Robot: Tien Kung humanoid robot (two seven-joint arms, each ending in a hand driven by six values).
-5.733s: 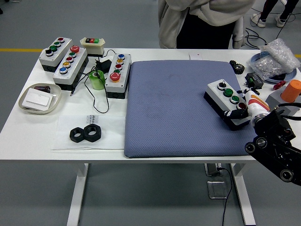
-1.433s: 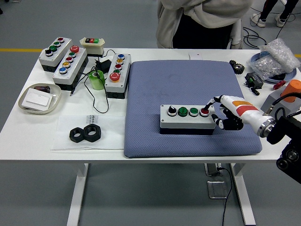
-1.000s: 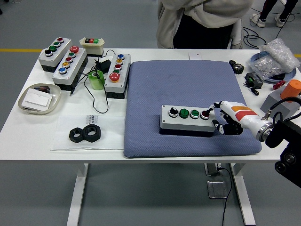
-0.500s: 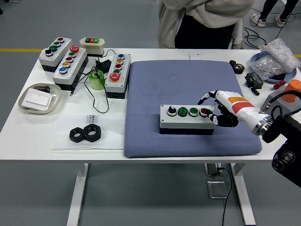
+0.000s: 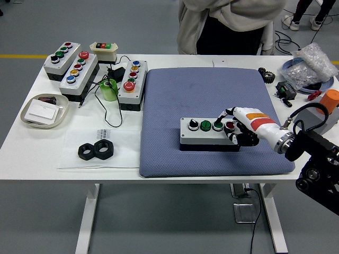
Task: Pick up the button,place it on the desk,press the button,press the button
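1. Resting on the blue mat (image 5: 206, 95) toward the desk's (image 5: 32, 143) near right edge is the button box (image 5: 207, 133) (four buttons in a row).
2. The right hand (image 5: 238, 127), fingers curled, holds nothing; one fingertip (image 5: 223, 119) touches its right-hand buttons.

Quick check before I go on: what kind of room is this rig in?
Likely a robotics lab or test workshop: a white table with a blue mat, several push-button control boxes, large nuts, grey floor and loose cables.
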